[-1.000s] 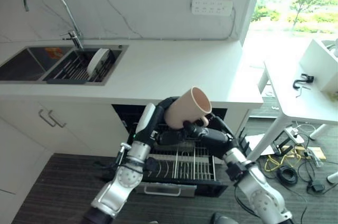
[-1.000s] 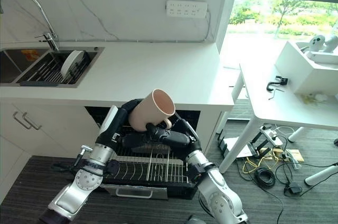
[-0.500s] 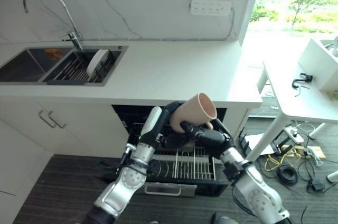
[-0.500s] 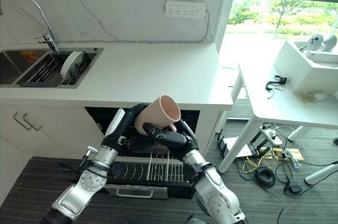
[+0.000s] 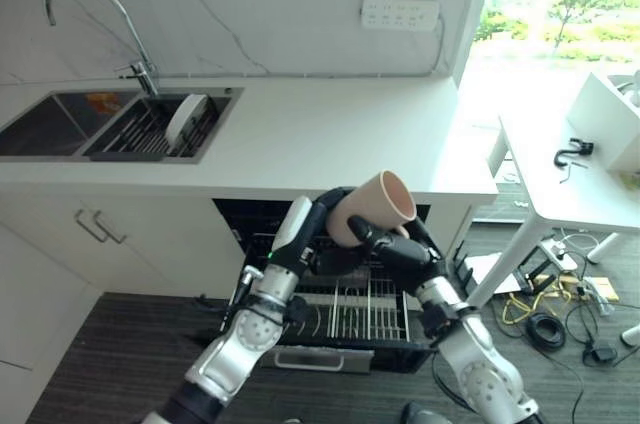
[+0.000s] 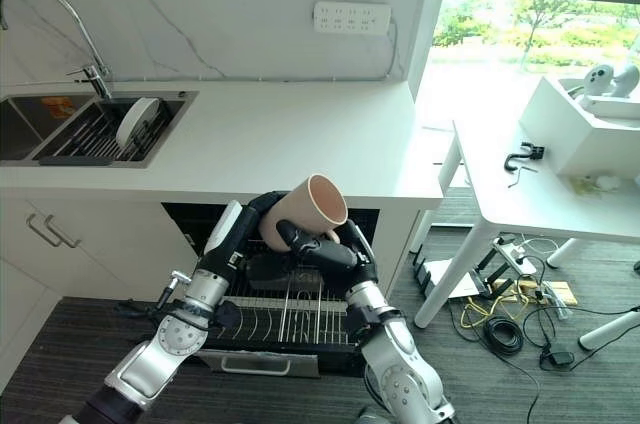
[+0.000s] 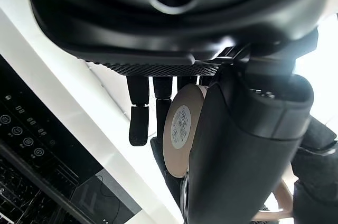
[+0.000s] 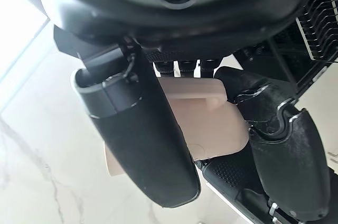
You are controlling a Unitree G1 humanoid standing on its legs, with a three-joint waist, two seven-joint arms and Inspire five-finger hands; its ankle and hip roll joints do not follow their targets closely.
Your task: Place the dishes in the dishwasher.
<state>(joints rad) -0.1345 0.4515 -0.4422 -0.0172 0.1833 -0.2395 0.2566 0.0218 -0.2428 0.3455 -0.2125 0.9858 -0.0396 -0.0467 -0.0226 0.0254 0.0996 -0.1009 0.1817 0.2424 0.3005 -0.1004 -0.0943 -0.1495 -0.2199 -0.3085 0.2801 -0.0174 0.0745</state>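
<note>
So both hands are on the mug (image 5: 372, 206) at once. It's a pinkish-beige one, tilted with its open mouth facing up and to the right, held in the air just in front of the tabletop (image 5: 330, 139) edge and above the pulled-out dishwasher rack (image 5: 345, 309). The left hand (image 5: 325, 229) comes in from the lower left and wraps the mug's base side; in the left wrist view its fingers (image 7: 139, 113) curl past the round bottom of the mug (image 7: 182, 129). The right hand (image 6: 325, 249) comes in from the lower right, its thumb lying over the mug's side below the rim. In the right wrist view the thumb and fingers are open round the mug body (image 8: 203, 118). Back on the left, a white plate (image 5: 184, 116) stands upright in the sink (image 5: 60, 124) drying rack, well away from the hands
</note>
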